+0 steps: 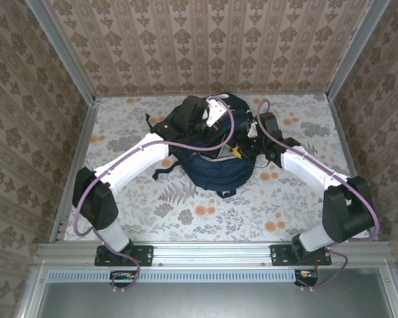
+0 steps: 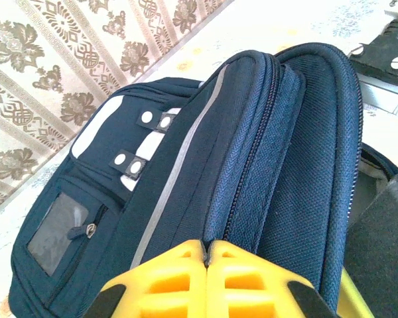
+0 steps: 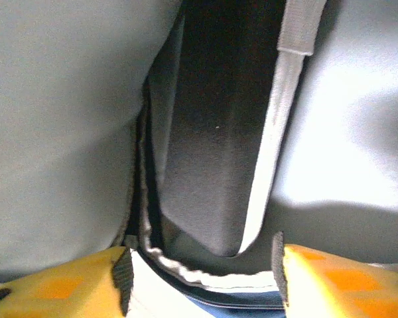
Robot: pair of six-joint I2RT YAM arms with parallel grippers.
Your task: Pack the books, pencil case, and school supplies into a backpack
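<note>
Left gripper [image 2: 205, 248] clamps the far rim of the backpack [image 2: 186, 172], probably propping it open. Right gripper [image 3: 202, 255] is inside, jaws half-parted; can't tell if it holds anything.

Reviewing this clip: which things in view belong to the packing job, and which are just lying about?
Belonging to the job: backpack; left pincer, shut at its edge; right pincer, open inside it.
Merely surroundings: floral table, patterned walls, metal frame rail.

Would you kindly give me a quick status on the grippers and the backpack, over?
Left gripper shut at the backpack rim. Right gripper open, down inside the backpack. Dark panel ahead of it, identity unclear.
</note>
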